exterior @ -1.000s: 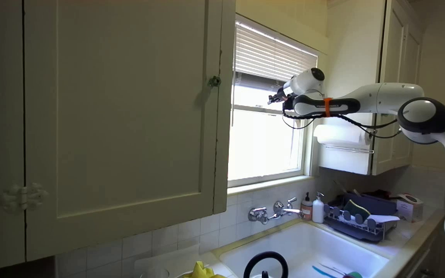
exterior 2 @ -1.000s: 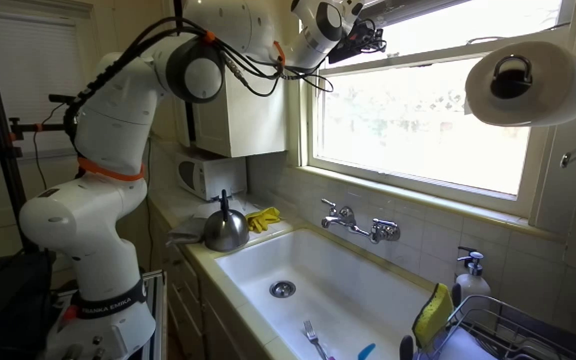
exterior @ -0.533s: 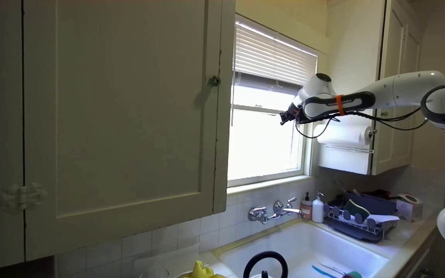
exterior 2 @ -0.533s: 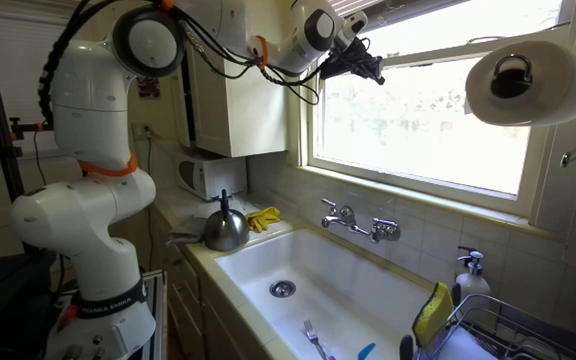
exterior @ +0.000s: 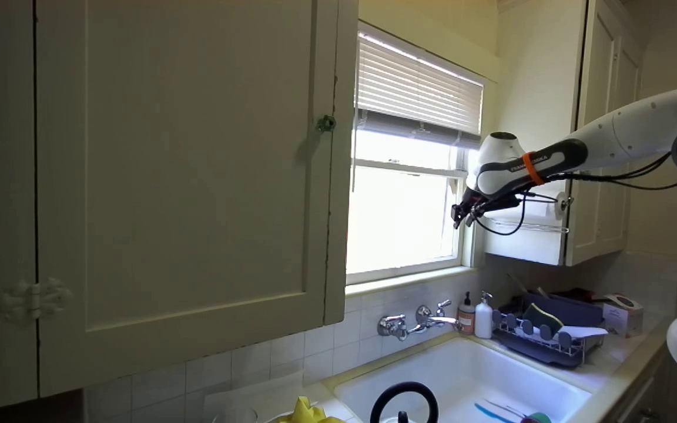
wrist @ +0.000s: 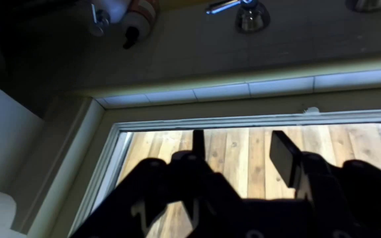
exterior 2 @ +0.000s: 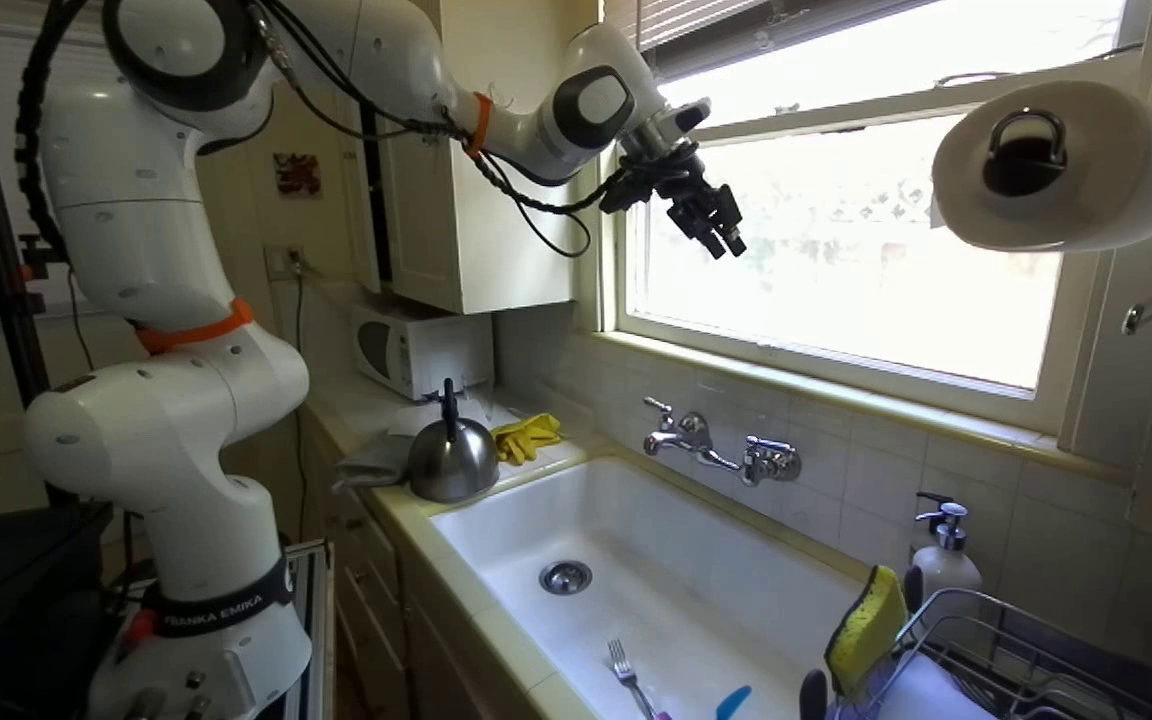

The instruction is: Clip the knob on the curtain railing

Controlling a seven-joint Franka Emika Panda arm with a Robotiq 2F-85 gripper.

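Tilted downward in front of the window (exterior: pixel 400 223), the gripper (wrist: pixel 240 147) has its fingers (wrist: pixel 283 160) spread well apart and holds nothing: in the wrist view only the wooden boards (wrist: pixel 256 162) beyond the window show in the gap. The curtain railing (exterior: pixel 421 57), a thin white strip, runs along the top of the slatted blind (exterior: pixel 421 88), above the gripper and well apart from it. The arm (exterior 2: pixel 136 240) reaches toward the window, passing before a wall cabinet (exterior 2: pixel 511 225) in an exterior view. Below the window, the faucet (exterior 2: pixel 721 462) projects over the sink (exterior 2: pixel 686 590), in which a fork (exterior 2: pixel 623 668) lies. A kettle (exterior 2: pixel 452 465) stands near the yellow gloves (exterior 2: pixel 526 438) at one end of the sink; at the other, a sponge (exterior 2: pixel 866 625) stands tilted at the dish rack (exterior: pixel 535 353), near a white pump bottle (exterior 2: pixel 946 572). A paper towel roll (exterior 2: pixel 1096 170) is mounted at the window's side.
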